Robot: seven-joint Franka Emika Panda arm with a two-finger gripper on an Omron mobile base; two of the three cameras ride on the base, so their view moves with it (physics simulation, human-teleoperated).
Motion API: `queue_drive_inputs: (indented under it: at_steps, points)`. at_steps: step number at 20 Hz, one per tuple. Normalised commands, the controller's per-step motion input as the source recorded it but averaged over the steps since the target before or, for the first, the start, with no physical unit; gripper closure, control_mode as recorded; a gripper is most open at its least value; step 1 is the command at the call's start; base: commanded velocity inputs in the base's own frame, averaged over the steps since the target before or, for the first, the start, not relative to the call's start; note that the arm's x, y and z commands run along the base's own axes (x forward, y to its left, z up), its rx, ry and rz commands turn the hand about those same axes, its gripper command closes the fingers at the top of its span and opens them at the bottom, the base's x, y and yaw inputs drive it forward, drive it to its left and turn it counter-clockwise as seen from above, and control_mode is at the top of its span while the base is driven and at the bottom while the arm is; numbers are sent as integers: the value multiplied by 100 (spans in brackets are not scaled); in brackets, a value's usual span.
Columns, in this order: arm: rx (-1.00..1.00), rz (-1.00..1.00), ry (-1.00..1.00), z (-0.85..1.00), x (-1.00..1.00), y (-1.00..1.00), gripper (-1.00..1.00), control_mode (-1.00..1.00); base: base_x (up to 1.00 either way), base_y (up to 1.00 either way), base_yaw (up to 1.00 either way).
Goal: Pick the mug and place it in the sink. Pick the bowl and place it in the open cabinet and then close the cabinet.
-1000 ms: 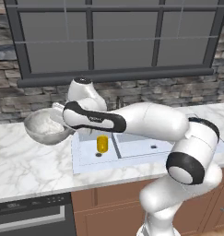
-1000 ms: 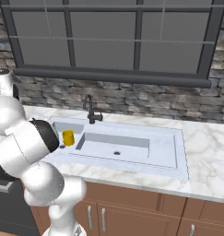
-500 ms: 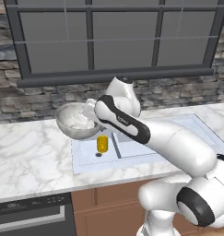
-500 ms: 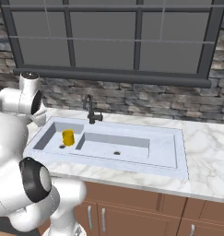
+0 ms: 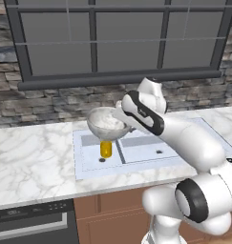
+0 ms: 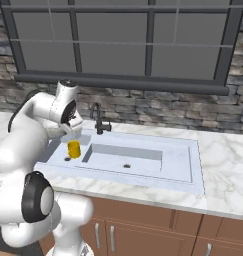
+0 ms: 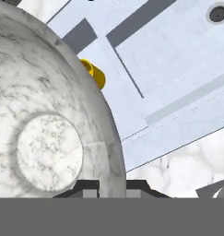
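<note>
The large grey-white speckled bowl [image 5: 107,123] hangs in the air above the left basin of the white sink [image 5: 184,143], with my gripper [image 5: 123,125] shut on its right rim. In the hand view the bowl [image 7: 49,138] fills the left side, and its rim sits between the finger tips of the gripper [image 7: 112,186]. The small yellow mug [image 5: 106,149] stands upright in the left basin, just below the bowl. It shows again as the mug [image 6: 74,149] and the mug [image 7: 96,74] past the bowl's edge. The cabinet is in view below the counter.
A dark faucet [image 6: 98,120] rises behind the sink [image 6: 163,165]. Marble counter [image 5: 31,157] runs to both sides, with a stone wall and a big window behind. A dark appliance front [image 5: 31,224] sits below the counter at the left.
The arm has swung right, carrying the bowl from over the left counter to above the sink's left basin. The mug has not moved.
</note>
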Motion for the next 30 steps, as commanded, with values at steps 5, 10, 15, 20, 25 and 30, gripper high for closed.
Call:
queue_drive_inputs:
  at_steps: [5, 10, 15, 20, 25, 30]
  points:
    - [-14, 0, 0, -23, 11, -97, 100, -100, 0, 0, 0]
    - [-13, 0, -11, -21, -1, -72, 100, -100, 0, 0, 0]
    - [-5, -1, 0, -6, -4, -80, 100, -100, 0, 0, 0]
    - [-1, 0, 0, -3, 0, -18, 100, -100, 0, 0, 0]
    - [0, 0, 0, 0, 0, 0, 100, -100, 0, 0, 0]
    - [0, 0, 0, 0, 0, 0, 100, 100, -4, -2, -5]
